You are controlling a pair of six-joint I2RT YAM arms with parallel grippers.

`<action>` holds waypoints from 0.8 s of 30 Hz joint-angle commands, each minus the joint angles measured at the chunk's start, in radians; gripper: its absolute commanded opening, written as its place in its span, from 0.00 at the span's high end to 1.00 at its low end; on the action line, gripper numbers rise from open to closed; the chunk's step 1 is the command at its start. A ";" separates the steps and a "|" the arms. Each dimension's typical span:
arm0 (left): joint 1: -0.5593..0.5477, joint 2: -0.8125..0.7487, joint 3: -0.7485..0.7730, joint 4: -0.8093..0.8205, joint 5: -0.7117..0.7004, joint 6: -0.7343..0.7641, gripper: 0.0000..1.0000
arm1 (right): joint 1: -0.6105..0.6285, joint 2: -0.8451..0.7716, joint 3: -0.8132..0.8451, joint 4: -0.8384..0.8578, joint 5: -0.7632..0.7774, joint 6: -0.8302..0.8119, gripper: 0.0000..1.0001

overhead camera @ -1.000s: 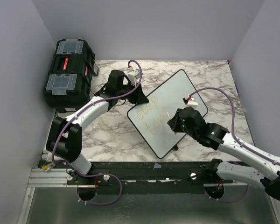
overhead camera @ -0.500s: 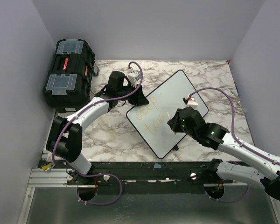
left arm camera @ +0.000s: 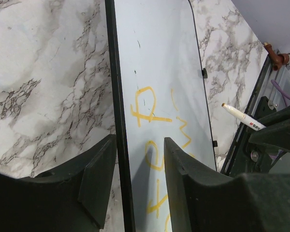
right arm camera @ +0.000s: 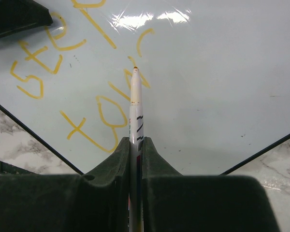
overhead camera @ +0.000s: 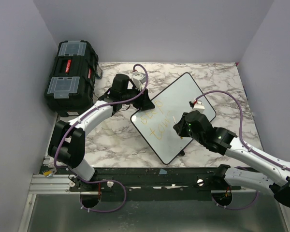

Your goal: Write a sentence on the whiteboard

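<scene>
two holds: my right gripper (right arm camera: 136,142) pinches the marker (right arm camera: 135,96), probably slick, above the board (left arm camera: 159,58); my left gripper (left arm camera: 140,141), jaws apart, straddles its stiff rim.

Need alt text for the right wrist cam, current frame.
The right gripper pinches a white-barrelled marker pen with an orange tip between its black fingers, aimed at a large white black-rimmed whiteboard. Yellow-orange handwritten words sit mostly left of the tip; grey-veined marble tabletop shows at both lower corners.
</scene>
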State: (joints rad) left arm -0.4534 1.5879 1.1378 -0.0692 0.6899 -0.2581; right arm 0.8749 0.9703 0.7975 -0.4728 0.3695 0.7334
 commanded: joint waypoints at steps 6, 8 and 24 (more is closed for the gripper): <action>-0.004 -0.045 0.028 0.003 -0.026 0.006 0.47 | -0.002 0.011 0.014 0.014 0.006 -0.007 0.99; -0.001 -0.053 0.039 -0.009 -0.025 0.010 0.47 | -0.002 0.013 0.024 0.022 -0.003 -0.018 0.99; 0.026 -0.125 0.124 -0.090 -0.078 0.019 0.39 | -0.002 -0.022 0.044 0.097 -0.112 -0.172 0.99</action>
State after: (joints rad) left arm -0.4370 1.5211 1.2156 -0.1204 0.6708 -0.2516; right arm 0.8749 0.9787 0.8162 -0.4377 0.3325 0.6521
